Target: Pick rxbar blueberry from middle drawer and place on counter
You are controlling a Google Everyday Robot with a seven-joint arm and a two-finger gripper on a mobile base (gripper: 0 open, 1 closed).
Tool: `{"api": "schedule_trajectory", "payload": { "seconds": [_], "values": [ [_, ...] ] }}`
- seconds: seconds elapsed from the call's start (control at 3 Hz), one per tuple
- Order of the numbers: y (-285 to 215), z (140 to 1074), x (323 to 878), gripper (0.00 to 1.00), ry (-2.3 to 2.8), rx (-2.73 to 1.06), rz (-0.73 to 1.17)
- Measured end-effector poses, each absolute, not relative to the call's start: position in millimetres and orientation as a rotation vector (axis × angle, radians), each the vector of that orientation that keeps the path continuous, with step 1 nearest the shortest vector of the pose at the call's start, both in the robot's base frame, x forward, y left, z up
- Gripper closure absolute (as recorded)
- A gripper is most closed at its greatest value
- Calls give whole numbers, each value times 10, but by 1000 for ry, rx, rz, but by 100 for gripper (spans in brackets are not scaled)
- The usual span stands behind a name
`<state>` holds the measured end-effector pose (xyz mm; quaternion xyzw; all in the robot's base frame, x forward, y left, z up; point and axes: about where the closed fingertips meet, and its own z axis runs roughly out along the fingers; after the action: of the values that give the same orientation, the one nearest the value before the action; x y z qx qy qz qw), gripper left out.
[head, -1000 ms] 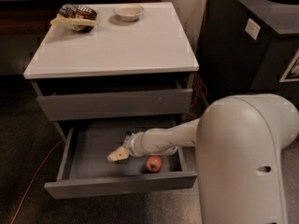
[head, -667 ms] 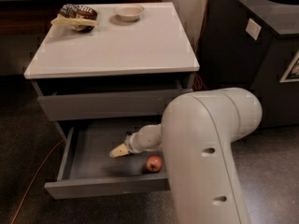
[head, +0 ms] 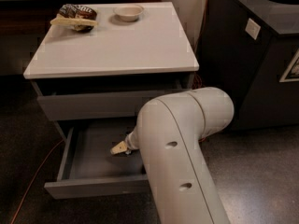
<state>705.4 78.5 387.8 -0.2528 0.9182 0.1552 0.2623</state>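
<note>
The middle drawer is pulled open below the counter, showing its dark grey inside. My gripper is inside the drawer, low over its floor near the middle, with its pale tip pointing left. My thick white arm crosses in front and hides the right half of the drawer. The rxbar blueberry does not show in the camera view; the bare drawer floor left of the gripper holds nothing.
On the counter's far edge sit a brown-and-white snack bag and a small white bowl. A black cabinet with a round hole stands to the right. An orange cable lies on the floor at left.
My arm's elbow has swung left, now covering the right of the drawer and the red apple seen before. The gripper has shifted slightly back inside the drawer.
</note>
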Motion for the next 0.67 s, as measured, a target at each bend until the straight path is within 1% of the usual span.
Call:
{"api": "schedule_trajectory", "payload": {
  "seconds": [0.67],
  "values": [
    [951,3688,7117,0,2565,-631,382]
  ]
}}
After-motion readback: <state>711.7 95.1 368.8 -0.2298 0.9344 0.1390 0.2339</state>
